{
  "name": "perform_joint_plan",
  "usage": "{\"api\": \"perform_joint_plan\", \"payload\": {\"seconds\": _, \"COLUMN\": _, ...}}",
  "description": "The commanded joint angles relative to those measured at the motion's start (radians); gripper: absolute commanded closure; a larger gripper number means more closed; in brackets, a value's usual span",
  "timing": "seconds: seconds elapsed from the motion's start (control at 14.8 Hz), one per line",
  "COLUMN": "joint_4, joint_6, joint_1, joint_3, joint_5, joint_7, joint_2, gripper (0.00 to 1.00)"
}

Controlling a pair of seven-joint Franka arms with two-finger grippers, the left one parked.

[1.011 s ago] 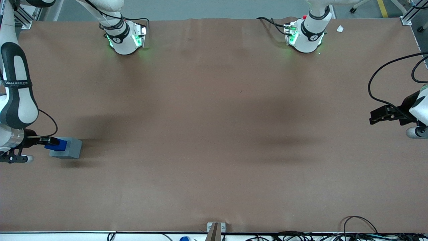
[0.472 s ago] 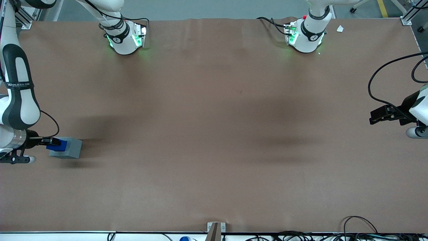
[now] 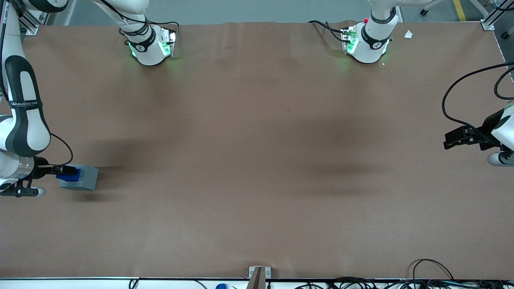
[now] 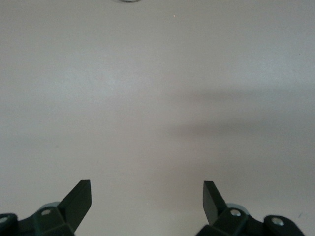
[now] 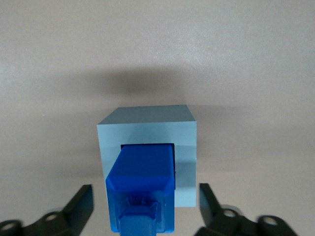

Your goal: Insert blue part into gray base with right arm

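Right arm (image 3: 22, 108): the white arm with black panels and a lettered black band reached down at the working arm's end of the tabletop (image 3: 257, 160).

Tool (image 3: 64, 171): it hung over the gray base, level with the blue part. In the right wrist view the tool (image 5: 142, 201) had its two black fingers (image 5: 81, 204) spread wide, each standing clear of the blue part's sides with bare tabletop showing in the gaps. It gripped nothing.

Blue part (image 3: 68, 175): it stood in the gray base, its lower end sunk into the square socket in the base's top face. In the right wrist view the blue part (image 5: 142, 189) rose out of the socket toward the camera, upright as far as could be told, and filled nearly the whole opening, a thin dark gap showing along one edge.

Gray base (image 3: 82, 178): it rested flat on the tabletop near the working arm's end, roughly midway between the front camera's edge and the arm pedestals' edge. In the right wrist view the gray base (image 5: 147, 128) showed a pale rim of top face around the blue part.

Tabletop: a brown sheet covered it, with soft shadows lying beside the gray base.
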Motion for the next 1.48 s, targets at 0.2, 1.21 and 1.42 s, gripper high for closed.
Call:
{"api": "perform_joint_plan", "payload": {"seconds": 0.2, "joint_4": 0.048, "joint_6": -0.028, "joint_1": 0.006, "joint_3": 0.012, "joint_5": -0.003, "joint_7": 0.002, "joint_2": -0.010, "gripper": 0.00}}
{"api": "perform_joint_plan", "payload": {"seconds": 1.21, "joint_4": 0.052, "joint_6": -0.416, "joint_1": 0.101, "joint_3": 0.035, "joint_5": 0.054, "joint_7": 0.145, "joint_2": -0.478, "gripper": 0.00}}
{"api": "perform_joint_plan", "payload": {"seconds": 1.42, "joint_4": 0.055, "joint_6": -0.473, "joint_1": 0.141, "joint_3": 0.035, "joint_5": 0.056, "joint_7": 0.148, "joint_2": -0.538, "gripper": 0.00}}
